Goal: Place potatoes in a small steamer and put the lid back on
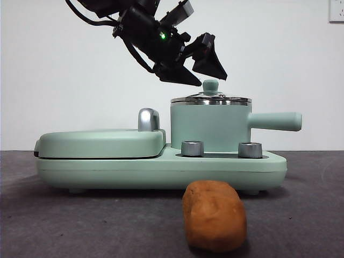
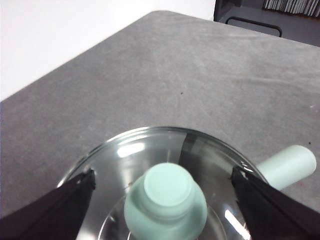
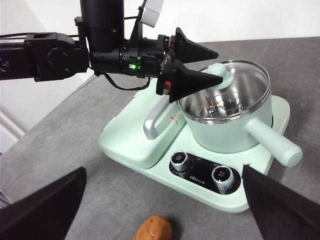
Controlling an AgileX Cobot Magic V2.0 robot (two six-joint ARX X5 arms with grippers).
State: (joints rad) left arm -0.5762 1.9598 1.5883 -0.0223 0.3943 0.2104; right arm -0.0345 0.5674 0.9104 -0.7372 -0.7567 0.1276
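Bumpy orange-brown potato (image 1: 214, 223) lying foremost, lid (image 1: 210, 99) on steamer (image 1: 209, 128)

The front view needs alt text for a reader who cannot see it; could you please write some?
The open left hand hangs just above the knob of the lid, which sits on the small steamer, part of a mint-green cooker with two dials. A potato lies on the grey table in front.

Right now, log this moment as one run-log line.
left gripper: open, straddling lid knob | lid: on steamer | potato: on table | right gripper: open, waiting
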